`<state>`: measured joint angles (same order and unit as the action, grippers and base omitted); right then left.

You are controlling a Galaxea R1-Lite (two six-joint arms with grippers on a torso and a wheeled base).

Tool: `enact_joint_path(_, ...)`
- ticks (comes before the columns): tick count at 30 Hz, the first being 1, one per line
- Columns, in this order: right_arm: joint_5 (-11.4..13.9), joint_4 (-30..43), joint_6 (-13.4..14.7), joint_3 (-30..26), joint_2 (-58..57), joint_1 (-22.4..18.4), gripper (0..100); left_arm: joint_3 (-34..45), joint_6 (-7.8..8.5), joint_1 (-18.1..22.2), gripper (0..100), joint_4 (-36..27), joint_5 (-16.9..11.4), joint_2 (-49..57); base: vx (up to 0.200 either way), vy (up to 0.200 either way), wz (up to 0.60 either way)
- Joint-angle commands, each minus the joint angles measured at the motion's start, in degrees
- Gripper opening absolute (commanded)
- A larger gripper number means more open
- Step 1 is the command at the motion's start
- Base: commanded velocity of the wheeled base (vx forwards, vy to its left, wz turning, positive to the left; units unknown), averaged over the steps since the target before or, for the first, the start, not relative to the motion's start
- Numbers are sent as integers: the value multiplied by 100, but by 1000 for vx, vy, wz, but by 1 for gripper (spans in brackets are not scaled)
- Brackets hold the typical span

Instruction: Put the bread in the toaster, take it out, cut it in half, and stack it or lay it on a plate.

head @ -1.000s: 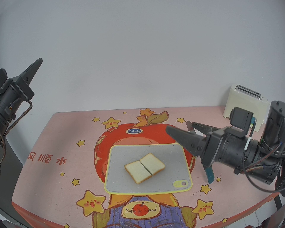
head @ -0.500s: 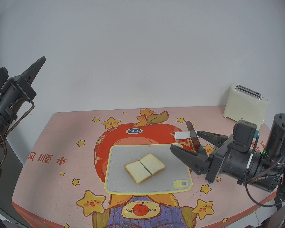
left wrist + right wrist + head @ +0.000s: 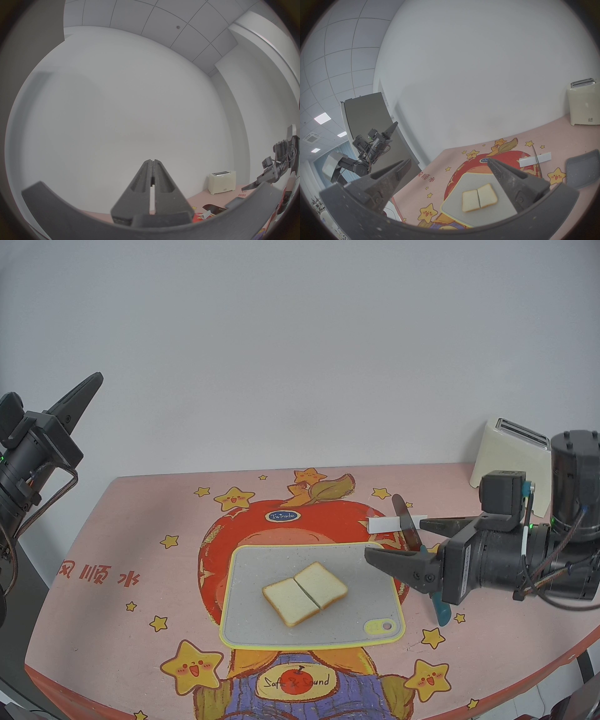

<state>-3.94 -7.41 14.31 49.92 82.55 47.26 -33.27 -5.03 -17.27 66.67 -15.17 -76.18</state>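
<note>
Lying side by side on the grey cutting board (image 3: 262, 565), the two bread halves (image 3: 304, 593) sit at about 8 o'clock from the right pincer (image 3: 397, 539), apart from it. That pincer hangs wide open near the board's 3 o'clock edge, holding nothing and partly hiding a knife (image 3: 403, 518) on the desk (image 3: 125, 540). The left pincer (image 3: 152, 162), raised off the desk's 9 o'clock side, is closed and empty. The toaster (image 3: 509, 462) stands at 2 o'clock. Cartoon lettering marks the desk.
</note>
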Motion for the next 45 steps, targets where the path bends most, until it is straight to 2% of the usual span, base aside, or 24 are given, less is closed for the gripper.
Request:
enact_joint_path(1,200,741,-7,861,323,-121,100,75,82,-57,0,4,-22,-2,0,0,0)
enact_joint_path(4,192,741,-16,897,411,-103,100,75,82,-66,0,4,-22,-2,0,0,0)
enact_joint_path(7,183,741,-166,958,894,-59,100,145,82,-215,0,4,-22,-11,0,0,0)
enact_joint_path(18,25,732,-174,1099,1764,-86,100,145,90,-233,0,4,-22,-2,0,0,0)
enact_joint_path(20,-116,680,-166,1160,2028,-130,100,154,90,-259,0,4,-22,-11,0,0,0)
enact_joint_path(22,-116,680,-166,1160,2028,-130,100,154,90,-259,0,4,-22,-11,0,0,0)
enact_joint_path(23,-257,671,-157,1257,2212,-130,100,154,90,-268,0,4,-22,-2,0,0,0)
enact_joint_path(26,-301,662,-157,1283,2344,-121,100,154,90,-276,0,4,-22,-2,0,0,0)
enact_joint_path(31,-599,662,-122,1424,2538,-156,100,154,126,-285,0,4,-22,-2,0,0,0)
enact_joint_path(39,-775,653,-95,1503,2828,-349,100,163,134,-329,0,4,-22,-2,0,0,0)
enact_joint_path(40,-881,653,-95,1565,2898,-376,100,163,134,-426,0,4,-22,7,0,0,0)
enact_joint_path(45,-907,653,-95,1600,2951,-384,100,163,134,-707,0,-5,22,15,0,0,0)
